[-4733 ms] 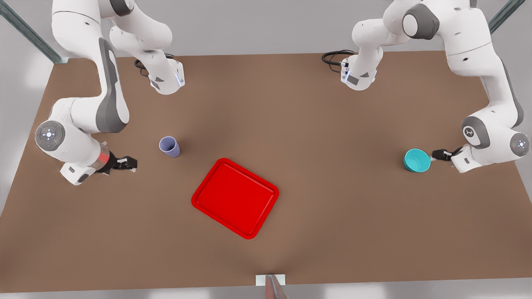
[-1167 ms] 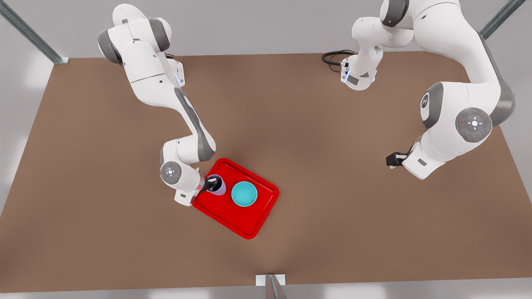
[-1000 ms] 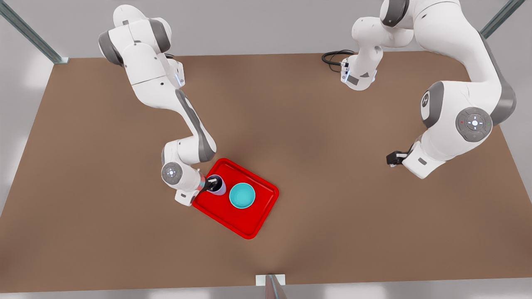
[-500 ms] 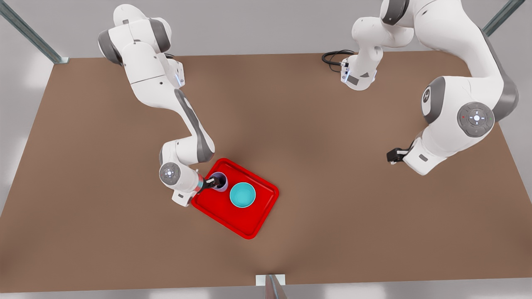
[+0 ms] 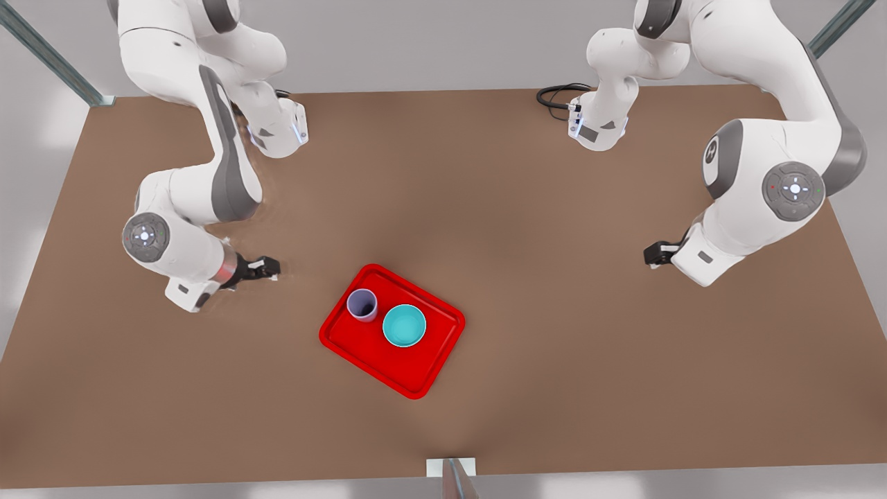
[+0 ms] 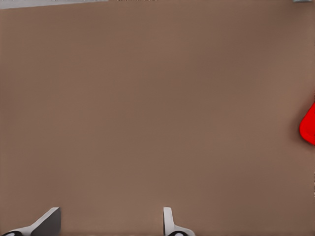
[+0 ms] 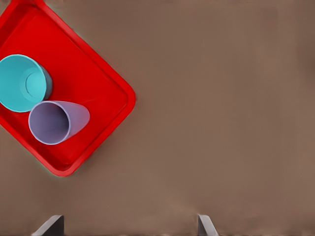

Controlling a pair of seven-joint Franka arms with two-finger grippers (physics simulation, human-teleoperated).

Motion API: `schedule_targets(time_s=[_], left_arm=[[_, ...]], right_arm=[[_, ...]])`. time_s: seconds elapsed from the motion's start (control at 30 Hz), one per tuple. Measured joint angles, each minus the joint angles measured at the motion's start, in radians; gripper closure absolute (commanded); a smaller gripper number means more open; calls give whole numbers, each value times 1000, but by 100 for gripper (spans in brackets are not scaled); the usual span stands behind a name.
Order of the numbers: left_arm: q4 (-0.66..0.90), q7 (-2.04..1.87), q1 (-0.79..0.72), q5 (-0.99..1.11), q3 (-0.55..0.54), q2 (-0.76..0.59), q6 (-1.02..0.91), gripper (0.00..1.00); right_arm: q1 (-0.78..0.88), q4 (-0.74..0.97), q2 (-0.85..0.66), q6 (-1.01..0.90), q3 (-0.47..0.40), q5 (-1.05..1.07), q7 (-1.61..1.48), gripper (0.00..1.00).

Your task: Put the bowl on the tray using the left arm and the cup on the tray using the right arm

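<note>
The bowl (image 5: 404,326) sits upright on the tray (image 5: 416,378), roughly at its middle, and the cup (image 5: 362,304) stands upright just beside it, near the tray corner toward the front view's left; whether the two touch I cannot tell. In the right wrist view the cup (image 7: 55,122) and bowl (image 7: 22,82) both lie inside the tray's (image 7: 106,81) raised rim. The tray rests on the brown table (image 5: 554,360), turned at an angle to its edges.

The right hand (image 5: 267,267) hangs over bare table at the front view's left, apart from the tray, its fingers (image 7: 51,224) spread and holding nothing. The left hand (image 5: 653,254) hangs at the front view's right, well apart from the tray, fingers (image 6: 169,221) likewise spread and empty, with a red tray corner (image 6: 308,125) at the frame edge.

Judged from this layout, both placements look done and the step in hand is clearing away. Any next move calls only for parking each arm without sweeping across the tray.
</note>
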Motion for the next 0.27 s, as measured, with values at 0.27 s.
schedule_targets(time_s=[0.27], left_arm=[[2, -2, -5, -2, -2, -1, 0, 0]], right_arm=[[-93, 177, -67, -174, -53, 5, 10, 0]])
